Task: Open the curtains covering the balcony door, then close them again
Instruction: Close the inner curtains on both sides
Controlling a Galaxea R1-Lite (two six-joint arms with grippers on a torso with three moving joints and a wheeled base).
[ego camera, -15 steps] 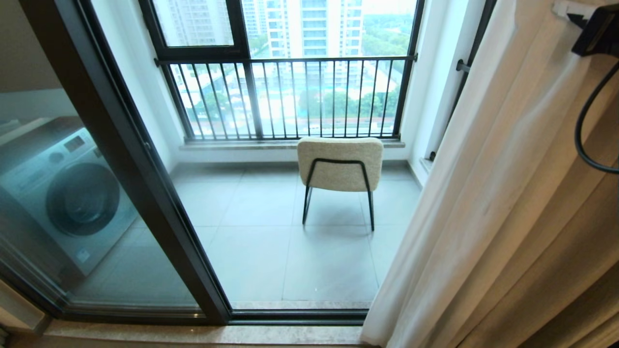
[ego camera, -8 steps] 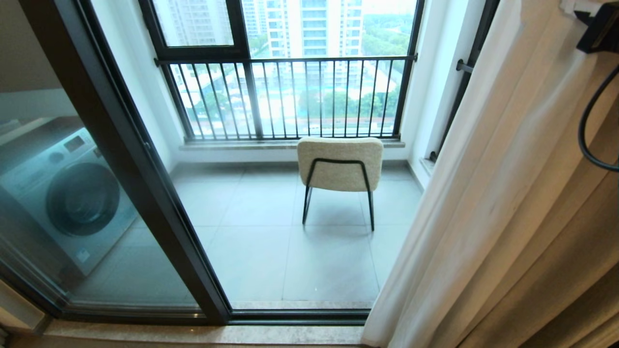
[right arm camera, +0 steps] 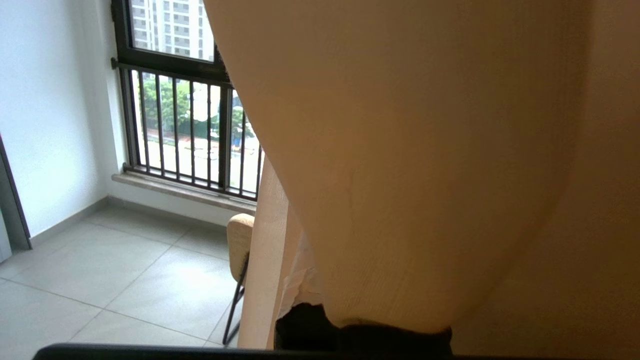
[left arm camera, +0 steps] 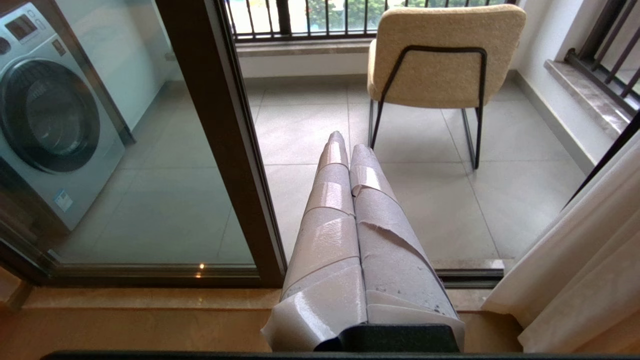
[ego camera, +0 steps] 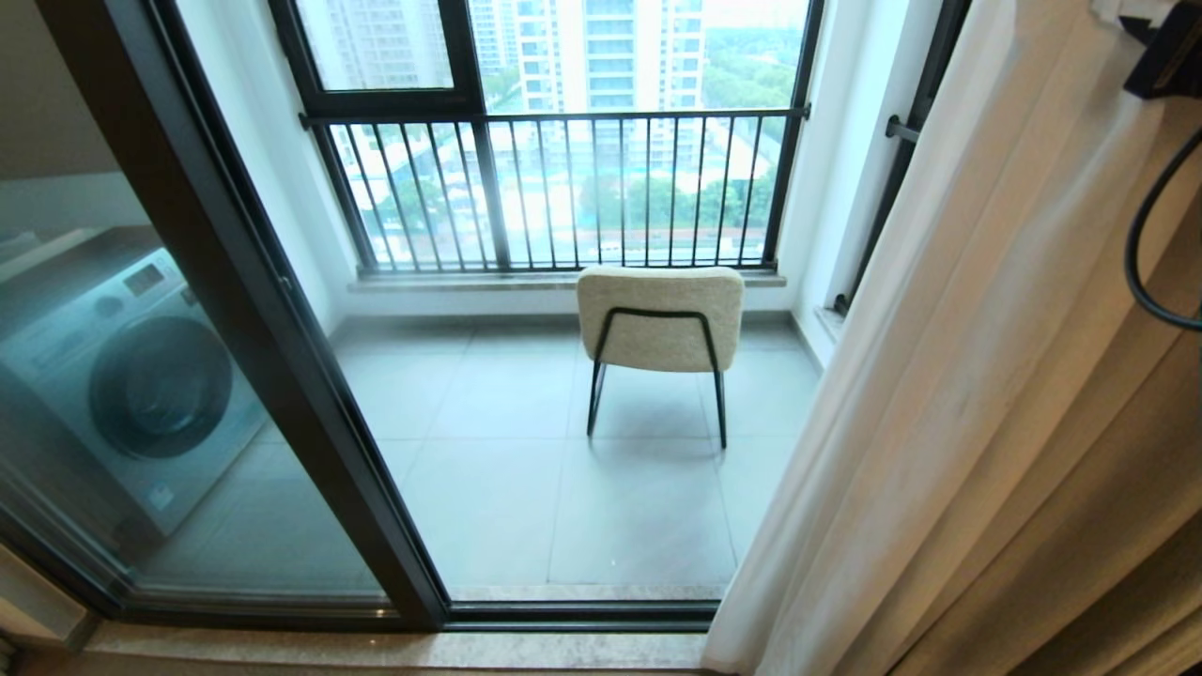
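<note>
The cream curtains [ego camera: 939, 422] hang bunched in long folds at the right of the head view, leaving the balcony door [ego camera: 282, 376] and its opening uncovered. My right gripper [ego camera: 1157, 42] is high at the top right corner, against the curtain's upper part. In the right wrist view the fabric [right arm camera: 425, 150] drapes over the jaws and hides them, apart from a strip of one taped finger [right arm camera: 300, 285]. I cannot see whether cloth is pinched. My left gripper [left arm camera: 348, 142] is parked low, its taped fingers pressed together and empty, pointing out toward the balcony.
A beige chair [ego camera: 660, 319] on black legs stands on the balcony tiles before the black-barred railing [ego camera: 563, 188]. A washing machine [ego camera: 131, 376] shows behind the left glass panel. The door's bottom track [ego camera: 582, 615] crosses the threshold. A black cable [ego camera: 1141, 253] loops beside the curtain.
My right gripper has drifted slightly to the right at the top corner, and the curtain's upper edge has shifted that way with it. The left arm has stayed still.
</note>
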